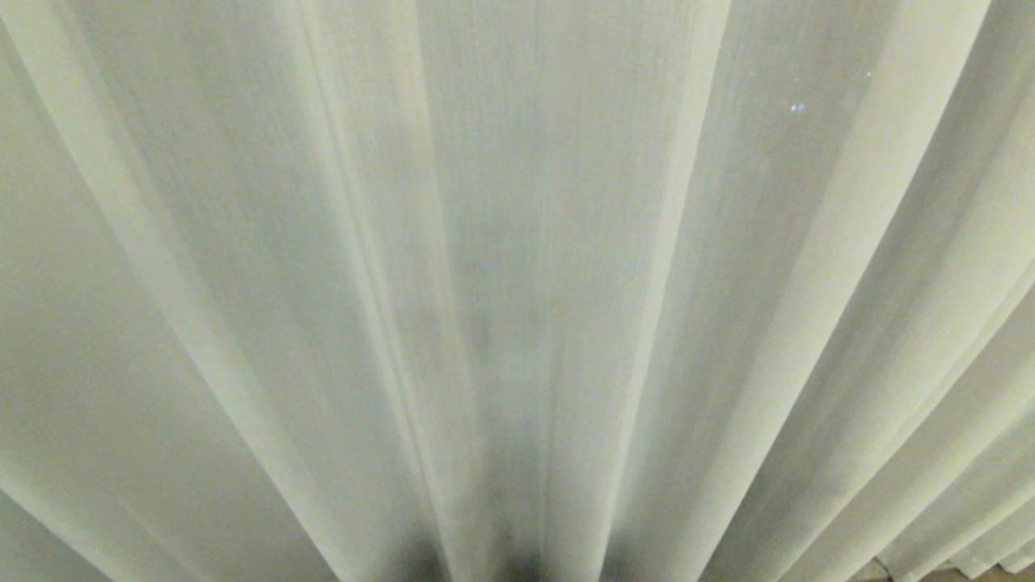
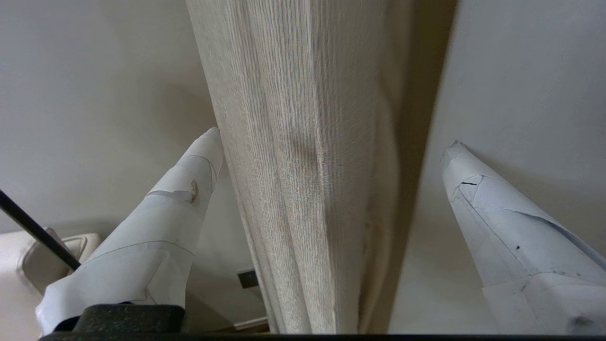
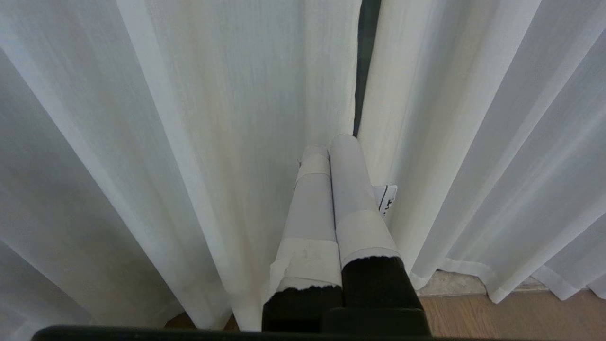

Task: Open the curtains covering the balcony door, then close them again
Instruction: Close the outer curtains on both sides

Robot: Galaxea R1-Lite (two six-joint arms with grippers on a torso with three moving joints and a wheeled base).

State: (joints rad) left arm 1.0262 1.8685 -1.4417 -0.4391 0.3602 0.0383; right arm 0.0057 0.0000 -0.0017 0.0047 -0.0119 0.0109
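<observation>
Head view is showing nothing but the curtains [image 1: 517,267], cream fabric hanging in deep pleats across the whole frame, so the balcony door behind is staying covered there. In the right wrist view a thin dark gap [image 3: 362,71] is showing where the two panels meet, and the hems are hanging just above a wooden floor [image 3: 521,317]. Judging from this, the panels are hanging drawn together; whether that is before opening or after closing cannot be told. The left claw [image 2: 331,142] is standing wide, its taped fingers [image 2: 189,189] straddling a bunched fold of woven cloth without pinching it, a plain wall [image 2: 94,85] behind. The right claw [image 3: 331,147] is pressed closed on nothing, pointing at the gap.
</observation>
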